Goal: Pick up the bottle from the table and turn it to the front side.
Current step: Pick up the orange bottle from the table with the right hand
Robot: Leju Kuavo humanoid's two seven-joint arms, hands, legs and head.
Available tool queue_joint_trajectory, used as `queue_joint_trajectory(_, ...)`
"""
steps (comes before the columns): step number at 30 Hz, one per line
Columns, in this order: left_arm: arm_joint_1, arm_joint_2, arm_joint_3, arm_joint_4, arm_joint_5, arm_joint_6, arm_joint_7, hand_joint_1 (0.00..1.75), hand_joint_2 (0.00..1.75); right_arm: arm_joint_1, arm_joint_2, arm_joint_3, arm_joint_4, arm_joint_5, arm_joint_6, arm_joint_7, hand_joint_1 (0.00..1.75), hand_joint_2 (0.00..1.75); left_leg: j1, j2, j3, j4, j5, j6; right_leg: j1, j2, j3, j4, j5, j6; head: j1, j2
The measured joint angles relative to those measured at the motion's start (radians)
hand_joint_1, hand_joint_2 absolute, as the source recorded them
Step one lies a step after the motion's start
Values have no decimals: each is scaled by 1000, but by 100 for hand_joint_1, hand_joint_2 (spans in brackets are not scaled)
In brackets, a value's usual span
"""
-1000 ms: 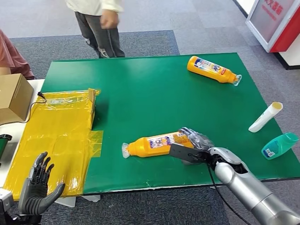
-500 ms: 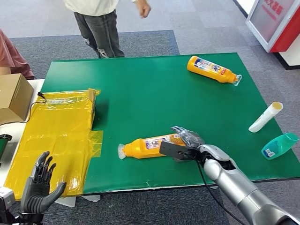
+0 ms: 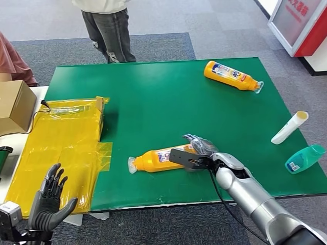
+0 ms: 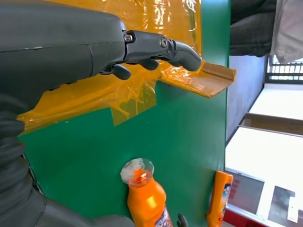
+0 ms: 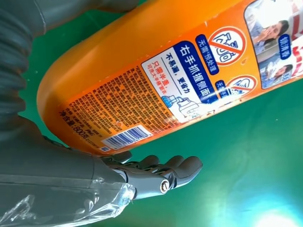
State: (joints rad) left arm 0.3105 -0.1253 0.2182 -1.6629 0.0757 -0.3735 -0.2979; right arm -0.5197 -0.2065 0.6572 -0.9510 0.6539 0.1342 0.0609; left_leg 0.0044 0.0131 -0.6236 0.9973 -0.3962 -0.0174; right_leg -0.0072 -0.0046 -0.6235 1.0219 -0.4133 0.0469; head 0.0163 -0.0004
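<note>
Bench: I see the green bench [image 3: 162, 97] with a yellow plastic sheet [image 3: 62, 148] on its left side.
Bottle: the orange bottle [image 3: 160, 159] lies on its side near the front edge, cap end toward the sheet. In my right wrist view [image 5: 150, 90] the side with the small print and barcode faces the camera, so I think the front side is still turned away.
Other things: a second orange bottle [image 3: 231, 75] lies far back, and a white tube [image 3: 289, 127] and a teal bottle [image 3: 304, 158] lie near the right edge.
Right robot hand: my right robot hand [image 3: 196, 152] is at the fat bottom end of the bottle, touching it, with its fingers [image 5: 168, 168] along the bottle's side. I cannot tell if it truly holds it.
Left robot hand: my left robot hand [image 3: 48, 201] is spread wide, holding nothing.
How it will handle: I think it is stiff, smooth and slippery plastic, maybe heavy if full.
Where to hold: I would wrap around the flat middle, not the round end.
</note>
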Motion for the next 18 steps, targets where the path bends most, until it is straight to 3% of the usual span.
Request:
queue_joint_trajectory(4, 1, 7, -9, 0, 4, 2, 0, 0, 175, -2, 1, 3, 12, 7, 2, -1, 4, 175, 0, 0, 0, 0, 0, 0, 0, 0, 0, 0, 0, 0, 0, 0)
queue_joint_trajectory(6, 2, 10, -10, 0, 6, 3, 0, 0, 175, -4, 1, 5, 16, 9, 4, -1, 75, 175, 0, 0, 0, 0, 0, 0, 0, 0, 0, 0, 0, 0, 0, 0)
queue_joint_trajectory(8, 2, 13, -10, 0, 10, 4, -1, 0, 175, -6, 1, 6, 20, 9, 7, -2, 158, 175, 0, 0, 0, 0, 0, 0, 0, 0, 0, 0, 0, 0, 0, 0)
queue_joint_trajectory(10, 2, 16, -10, 0, 15, 4, -1, 0, 175, -8, 1, 6, 23, 9, 9, -3, 175, 175, 0, 0, 0, 0, 0, 0, 0, 0, 0, 0, 0, 0, 0, 0)
queue_joint_trajectory(18, 3, 21, -10, -3, 20, 6, -3, 0, 175, -16, 0, 7, 27, 4, 9, -10, 175, 175, 0, 0, 1, 0, 0, 0, 0, 0, 0, 0, 0, 0, 0, 0)
